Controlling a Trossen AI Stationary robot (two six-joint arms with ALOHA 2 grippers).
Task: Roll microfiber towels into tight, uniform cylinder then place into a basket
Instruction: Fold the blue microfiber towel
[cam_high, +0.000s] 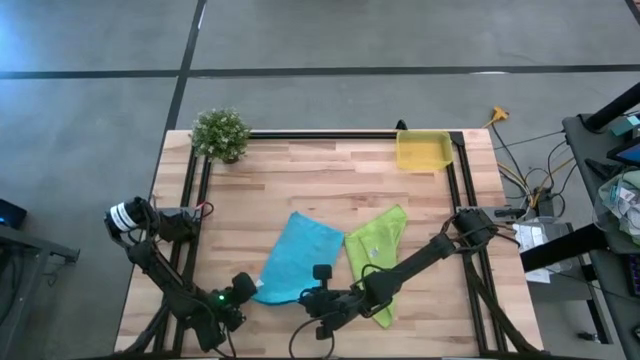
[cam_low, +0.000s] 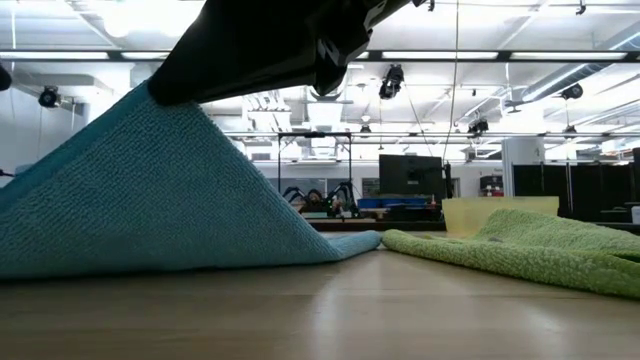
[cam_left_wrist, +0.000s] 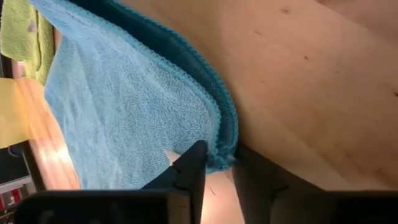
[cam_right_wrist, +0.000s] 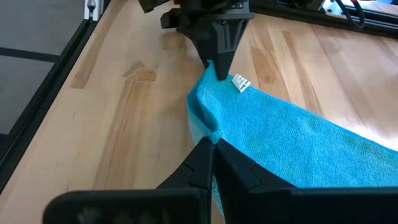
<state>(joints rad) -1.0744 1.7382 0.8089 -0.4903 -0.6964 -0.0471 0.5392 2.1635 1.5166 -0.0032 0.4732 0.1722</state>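
The turquoise-blue towel (cam_high: 300, 258) lies mid-table. Its near edge is raised into a tent (cam_low: 150, 190), and its far part rests on the wood. My left gripper (cam_high: 252, 290) is closing on the towel's near-left corner. My right gripper (cam_high: 312, 298) is shut on the same near edge, farther right. The lime-green towel (cam_high: 378, 240) lies flat beside the blue one, touching its right side. The yellow basket (cam_high: 422, 150) stands at the far right of the table. My left gripper is closing on the blue towel's near corner (cam_left_wrist: 222, 155) between its two fingers, next to the small white tag (cam_right_wrist: 240, 83). Its fingers slant down from the near-left side. The corner is down near the wood, and the cloth slopes up from it to my right gripper. My right gripper (cam_right_wrist: 214, 146) pinches the blue towel's near edge (cam_right_wrist: 200, 118) between its shut fingers, coming from the right and slanting down. The edge between the two grippers is raised and bunched into a small fold. The rest of the towel lies on the table.
A small potted plant (cam_high: 220, 133) stands at the far left corner. A black frame rail (cam_high: 320, 134) runs along the far edge, and others run down both sides. Bare wood lies between the towels and the basket.
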